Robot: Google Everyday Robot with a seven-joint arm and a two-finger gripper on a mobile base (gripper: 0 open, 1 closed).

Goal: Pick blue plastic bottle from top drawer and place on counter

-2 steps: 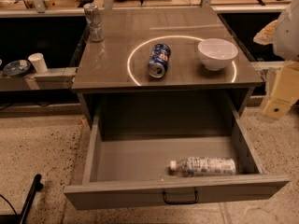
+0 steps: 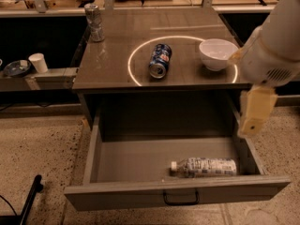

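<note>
The blue plastic bottle [image 2: 206,167] is whitish with a white cap and lies on its side, cap to the left, at the front right of the open top drawer [image 2: 140,158]. The drawer's black wire handle [image 2: 181,198] is at the middle of its front. The counter [image 2: 112,62] above it carries a thin white ring. My gripper [image 2: 254,112], a cream piece hanging from the white arm, is at the right. It hovers over the drawer's right wall, above and to the right of the bottle, apart from it.
A blue soda can [image 2: 160,60] lies on its side inside the ring. A white bowl [image 2: 217,54] stands at the counter's right, close to my arm. A silver can [image 2: 94,22] stands at the back left corner. A cup [image 2: 38,63] and a dish [image 2: 16,68] sit on the left shelf.
My arm has come in from the right edge, leftward and lower, towards the drawer's right side. The bottle, cans and bowl have not moved.
</note>
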